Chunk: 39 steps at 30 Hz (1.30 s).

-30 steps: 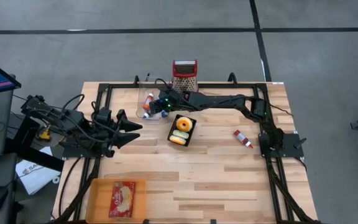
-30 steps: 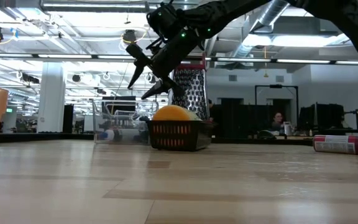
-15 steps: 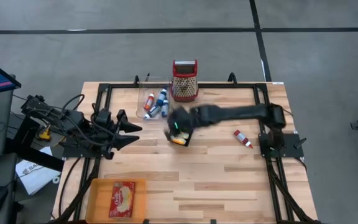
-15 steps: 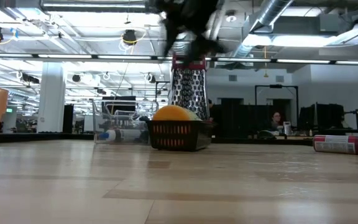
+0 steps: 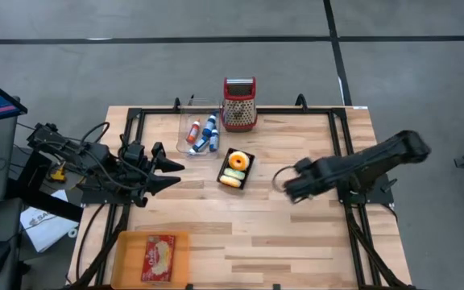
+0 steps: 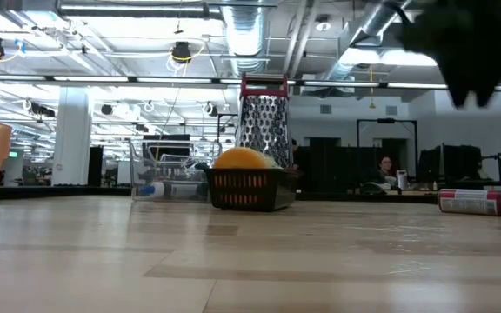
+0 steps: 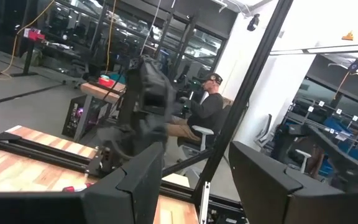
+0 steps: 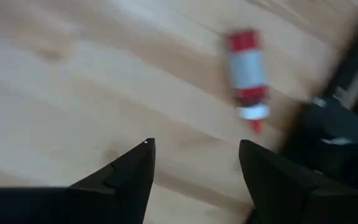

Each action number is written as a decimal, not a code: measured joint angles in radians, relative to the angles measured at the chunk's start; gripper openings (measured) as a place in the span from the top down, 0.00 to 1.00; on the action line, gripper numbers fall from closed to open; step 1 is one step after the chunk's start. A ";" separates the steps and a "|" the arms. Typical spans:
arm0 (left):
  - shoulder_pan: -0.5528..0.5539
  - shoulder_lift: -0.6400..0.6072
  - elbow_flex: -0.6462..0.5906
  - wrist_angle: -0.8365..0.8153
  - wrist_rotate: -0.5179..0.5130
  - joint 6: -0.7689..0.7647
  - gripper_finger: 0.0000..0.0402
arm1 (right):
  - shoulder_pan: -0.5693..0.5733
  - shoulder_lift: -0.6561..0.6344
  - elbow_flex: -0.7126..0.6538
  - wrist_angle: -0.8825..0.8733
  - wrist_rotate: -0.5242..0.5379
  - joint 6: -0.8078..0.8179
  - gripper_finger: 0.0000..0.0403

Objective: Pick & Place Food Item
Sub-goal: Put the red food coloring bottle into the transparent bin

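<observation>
Your right end effector [image 5: 283, 184] hangs above the right half of the surface [image 5: 280, 234], its fingers [image 8: 129, 171] spread apart with nothing between them, and a small red-and-white tube [image 8: 246, 78] lies on the wood just beyond them. The food items, a round orange one [image 6: 243, 159] among them, sit in the black basket [image 5: 236, 168] near the middle of the surface, in front of the grater [image 5: 239, 104] and beside the clear bin [image 5: 200, 133] of tubes. Your left end effector [image 5: 171, 173] waits at the left edge with its fingers [image 7: 135, 186] parted and empty.
</observation>
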 joint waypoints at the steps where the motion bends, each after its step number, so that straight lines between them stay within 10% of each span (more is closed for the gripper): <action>1: 0.000 0.000 0.000 0.000 0.000 -0.001 0.55 | -0.013 -0.047 -0.056 0.004 -0.014 0.010 0.44; 13: 0.031 0.000 0.000 0.012 -0.008 -0.034 0.55 | -0.188 -0.316 -0.386 0.107 -0.093 -0.289 0.44; 39: 0.056 0.045 -0.001 0.132 -0.037 -0.040 0.55 | -0.513 -0.053 -0.492 0.350 -0.156 -0.610 0.45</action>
